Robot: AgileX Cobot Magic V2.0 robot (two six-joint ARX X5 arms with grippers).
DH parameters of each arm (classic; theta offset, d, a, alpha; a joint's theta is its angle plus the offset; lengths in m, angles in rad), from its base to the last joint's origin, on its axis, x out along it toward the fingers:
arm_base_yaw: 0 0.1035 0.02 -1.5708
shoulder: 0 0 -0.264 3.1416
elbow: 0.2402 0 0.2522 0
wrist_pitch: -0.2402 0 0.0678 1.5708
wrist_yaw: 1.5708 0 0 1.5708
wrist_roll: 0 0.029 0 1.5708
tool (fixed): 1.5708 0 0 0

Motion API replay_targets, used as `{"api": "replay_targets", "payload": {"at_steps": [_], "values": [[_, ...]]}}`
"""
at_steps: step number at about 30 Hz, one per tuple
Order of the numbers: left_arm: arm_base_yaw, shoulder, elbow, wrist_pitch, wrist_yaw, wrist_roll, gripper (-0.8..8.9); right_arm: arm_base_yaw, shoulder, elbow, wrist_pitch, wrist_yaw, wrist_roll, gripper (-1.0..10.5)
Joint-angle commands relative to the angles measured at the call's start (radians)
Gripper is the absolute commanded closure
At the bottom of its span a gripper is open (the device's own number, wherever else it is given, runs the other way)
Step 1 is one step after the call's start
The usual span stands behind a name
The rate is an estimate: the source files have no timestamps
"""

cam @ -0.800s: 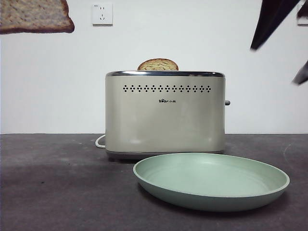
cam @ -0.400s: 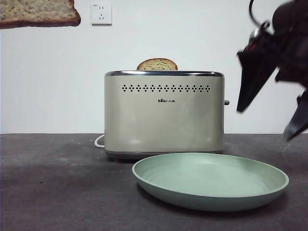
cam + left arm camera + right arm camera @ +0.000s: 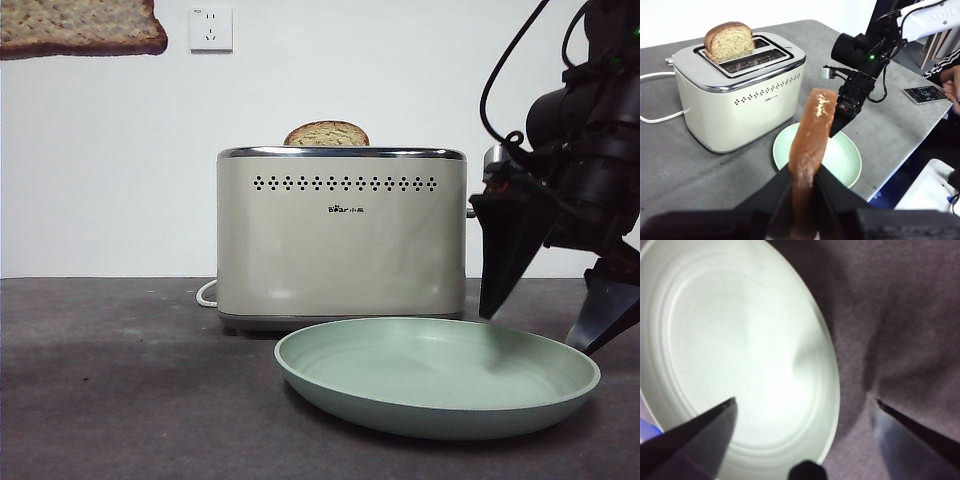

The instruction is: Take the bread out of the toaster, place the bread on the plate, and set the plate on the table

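At the front view's right, the right gripper (image 3: 540,325) straddles the plate (image 3: 437,412) rim wide open and empty; a shallow bite could slip, while the left gripper (image 3: 802,186) pinches the bread (image 3: 810,150).

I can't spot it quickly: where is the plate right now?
The plate lies on the table in front of the toaster, with the open right end effector straddling its rim.

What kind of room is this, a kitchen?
Probably a robot test lab, not a kitchen: a cream toaster and mint-green plate sit on a bare grey table between black robot arms.
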Motion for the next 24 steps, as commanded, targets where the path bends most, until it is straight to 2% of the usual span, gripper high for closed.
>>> {"api": "replay_targets", "payload": {"at_steps": [1,4,10,12,19,24], "values": [[-0.002,-0.004,-0.003,0.01,0.001,-0.014,8.2,0.003,0.019,-0.01,0.015,0.002,-0.008,7.1],[-0.002,-0.004,-0.003,0.01,0.001,-0.015,8.2,0.003,0.025,-0.024,0.039,0.003,-0.008,8.1],[-0.002,-0.004,-0.003,0.009,0.002,-0.035,8.2,0.003,0.026,-0.071,0.082,0.004,-0.005,8.5],[-0.002,-0.004,-0.003,0.01,0.003,-0.037,8.2,0.003,0.026,-0.072,0.09,0.006,-0.005,9.7],[-0.002,-0.004,-0.003,0.01,0.032,-0.082,8.2,0.01,0.009,-0.072,0.106,0.0,0.031,9.6],[-0.002,-0.004,-0.003,0.016,0.041,-0.125,8.2,0.045,-0.095,-0.071,0.104,-0.002,0.058,9.6]]}}
